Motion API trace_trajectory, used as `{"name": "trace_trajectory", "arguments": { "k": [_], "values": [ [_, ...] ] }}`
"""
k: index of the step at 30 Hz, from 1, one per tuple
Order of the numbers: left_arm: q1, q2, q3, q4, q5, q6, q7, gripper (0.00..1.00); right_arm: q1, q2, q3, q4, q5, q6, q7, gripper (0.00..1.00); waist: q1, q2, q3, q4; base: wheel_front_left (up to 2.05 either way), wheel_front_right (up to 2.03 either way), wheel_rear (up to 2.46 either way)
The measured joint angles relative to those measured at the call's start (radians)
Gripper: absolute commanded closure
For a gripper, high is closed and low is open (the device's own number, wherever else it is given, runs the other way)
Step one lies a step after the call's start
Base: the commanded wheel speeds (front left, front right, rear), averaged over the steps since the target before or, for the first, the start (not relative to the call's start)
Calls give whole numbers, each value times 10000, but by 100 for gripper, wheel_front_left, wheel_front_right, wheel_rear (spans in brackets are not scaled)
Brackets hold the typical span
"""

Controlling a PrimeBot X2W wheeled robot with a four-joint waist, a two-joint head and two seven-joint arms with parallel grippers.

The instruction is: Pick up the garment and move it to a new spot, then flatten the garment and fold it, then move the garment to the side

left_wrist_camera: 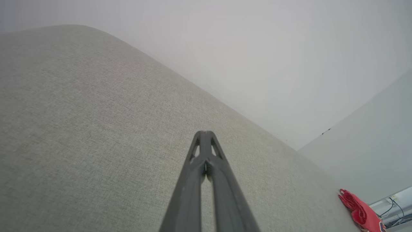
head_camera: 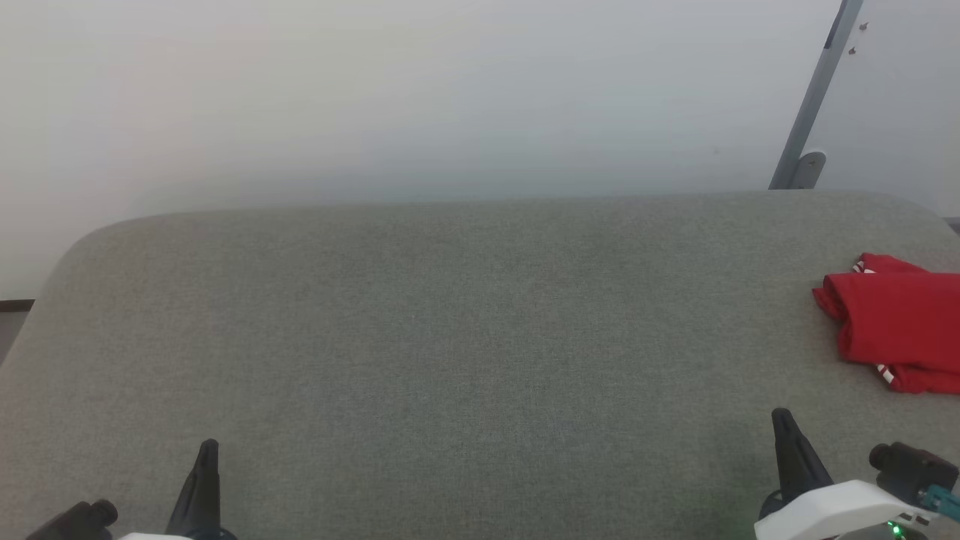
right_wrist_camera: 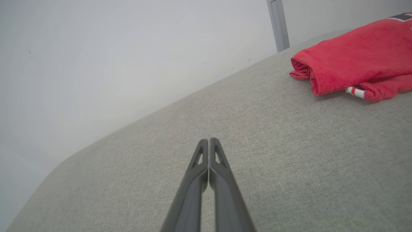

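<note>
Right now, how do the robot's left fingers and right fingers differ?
The right fingers sit near the red garment; the left fingers are far across the grey padded surface from it. In the head view, the right fingers rise from a white casing with a green light; the left fingers show little casing. Shared: both pairs are dark, pressed shut, and hold nothing.

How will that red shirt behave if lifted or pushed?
The red shirt is soft folded cloth, so it will probably droop and unfold when lifted. Its thin layers suggest it is light. On the woven grey surface, a push would likely bunch it rather than slide it.
</note>
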Motion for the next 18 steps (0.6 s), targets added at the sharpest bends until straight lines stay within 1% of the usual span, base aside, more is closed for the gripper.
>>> {"name": "trace_trajectory", "arguments": {
  "k": [1,18],
  "values": [
    [0,0,0,0,0,0,0,100,0,0,0,0,0,0,0,100,0,0,0,0,0,0,0],
    [-520,-301,59,92,-2002,0,600,100,-248,23,-69,-107,2602,0,585,100,1,0,113,-10,0,0,0]
  ]
}}
